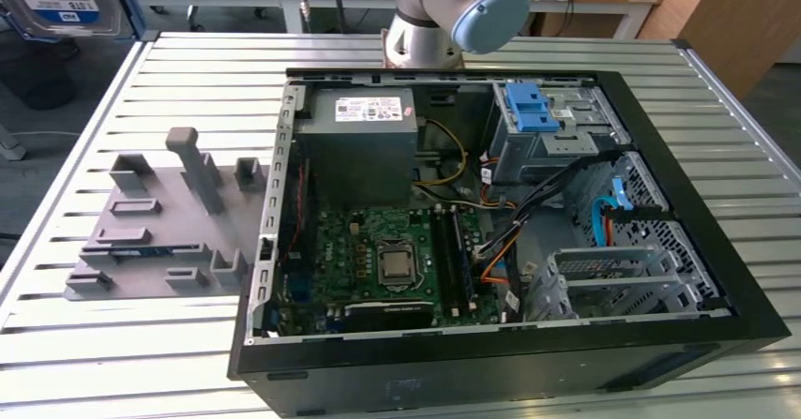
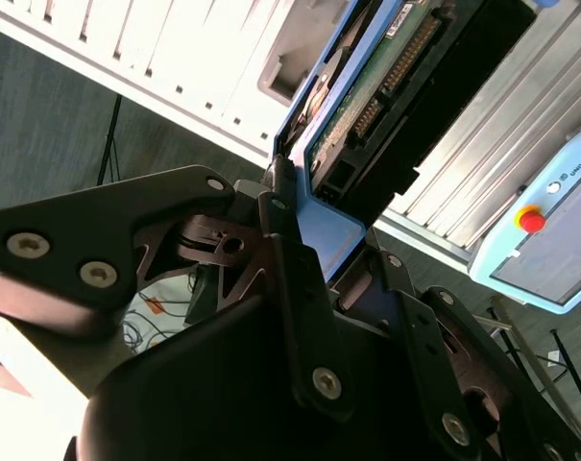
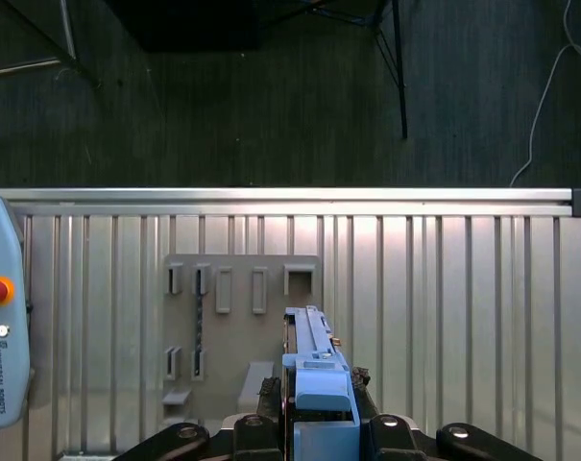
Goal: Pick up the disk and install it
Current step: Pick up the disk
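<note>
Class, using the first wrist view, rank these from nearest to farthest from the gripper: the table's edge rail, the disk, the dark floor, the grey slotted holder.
1. The disk, clamped in the gripper.
2. The grey slotted holder, lying flat beneath the gripper.
3. The table's edge rail, beyond the holder.
4. The dark floor, past the rail and lower down.
</note>
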Robot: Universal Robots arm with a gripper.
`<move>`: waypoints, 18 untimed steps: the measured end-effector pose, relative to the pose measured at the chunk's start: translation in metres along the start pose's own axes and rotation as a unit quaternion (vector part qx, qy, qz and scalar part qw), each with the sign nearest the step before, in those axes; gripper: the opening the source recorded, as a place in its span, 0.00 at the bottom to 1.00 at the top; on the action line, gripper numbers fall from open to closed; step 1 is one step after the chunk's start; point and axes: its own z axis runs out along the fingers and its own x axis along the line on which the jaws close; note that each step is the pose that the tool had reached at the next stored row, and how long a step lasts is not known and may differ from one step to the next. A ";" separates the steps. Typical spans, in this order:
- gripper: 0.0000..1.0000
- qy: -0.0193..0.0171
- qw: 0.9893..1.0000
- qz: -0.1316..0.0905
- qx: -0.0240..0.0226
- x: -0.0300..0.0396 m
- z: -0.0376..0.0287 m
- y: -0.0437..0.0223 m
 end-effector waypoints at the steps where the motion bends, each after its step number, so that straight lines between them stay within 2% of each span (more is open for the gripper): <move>1: 0.36 0.000 1.000 0.000 0.000 0.0000 0.0000 -0.0006; 18: 0.36 0.000 1.000 0.000 0.000 -0.0001 -0.0001 -0.0070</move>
